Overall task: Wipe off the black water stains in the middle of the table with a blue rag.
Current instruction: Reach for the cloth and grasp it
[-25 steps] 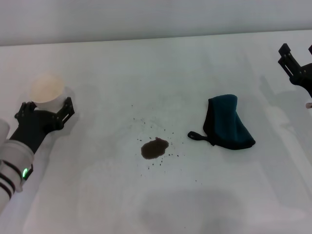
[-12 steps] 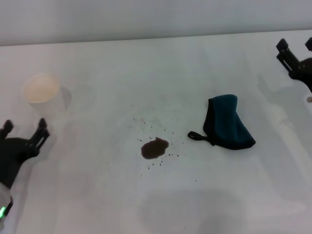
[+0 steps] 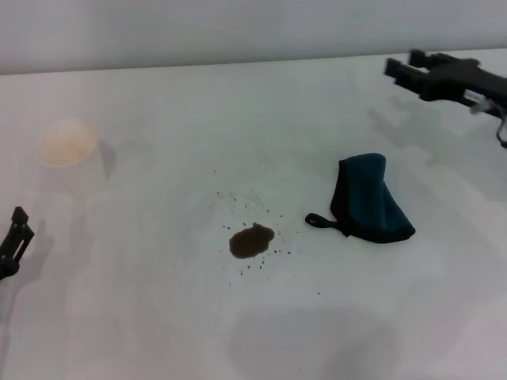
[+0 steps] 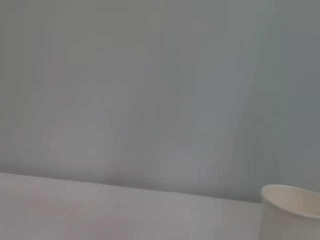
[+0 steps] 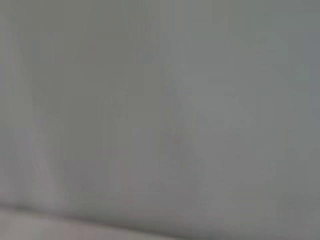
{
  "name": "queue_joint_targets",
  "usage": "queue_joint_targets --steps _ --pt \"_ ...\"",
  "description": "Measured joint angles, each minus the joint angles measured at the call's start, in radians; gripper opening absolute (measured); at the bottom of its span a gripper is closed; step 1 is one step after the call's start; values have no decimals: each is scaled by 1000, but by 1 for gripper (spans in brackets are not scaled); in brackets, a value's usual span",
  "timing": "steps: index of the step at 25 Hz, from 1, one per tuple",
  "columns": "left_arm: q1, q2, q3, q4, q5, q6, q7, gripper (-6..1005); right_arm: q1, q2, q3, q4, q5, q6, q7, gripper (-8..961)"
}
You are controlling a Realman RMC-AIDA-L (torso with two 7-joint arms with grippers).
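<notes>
Though partly out of frame, left pincer (image 3: 14,237) near cup (image 3: 69,150).

The right gripper (image 3: 400,67), seen from the head camera, is matte black, built of blocky, angular parts with squared finger ends. A small pale patch, possibly a label, sits on its body, and a thin dark cable loops down from it near the picture's edge. Only a sliver of the left gripper (image 3: 14,240) shows at the opposite edge: the same matte black, with a short forked tip. Neither wrist camera shows any part of the robot.
</notes>
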State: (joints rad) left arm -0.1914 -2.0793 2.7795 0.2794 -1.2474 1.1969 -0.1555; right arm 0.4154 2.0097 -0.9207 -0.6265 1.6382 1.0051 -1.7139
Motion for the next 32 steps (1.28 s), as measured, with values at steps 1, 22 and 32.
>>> queue_joint_targets --steps 1,22,32 --pt "-2 1 0 -4 -1 2 0 887 -12 0 -48 -71 -46 -18 76 697" --pt "-86 7 -15 -108 -3 53 -79 887 -41 0 -335 -888 -949 417 1425 558" --pt "-134 6 -17 -182 -1 53 -116 887 46 6 -538 -675 -1053 360 1593 540"
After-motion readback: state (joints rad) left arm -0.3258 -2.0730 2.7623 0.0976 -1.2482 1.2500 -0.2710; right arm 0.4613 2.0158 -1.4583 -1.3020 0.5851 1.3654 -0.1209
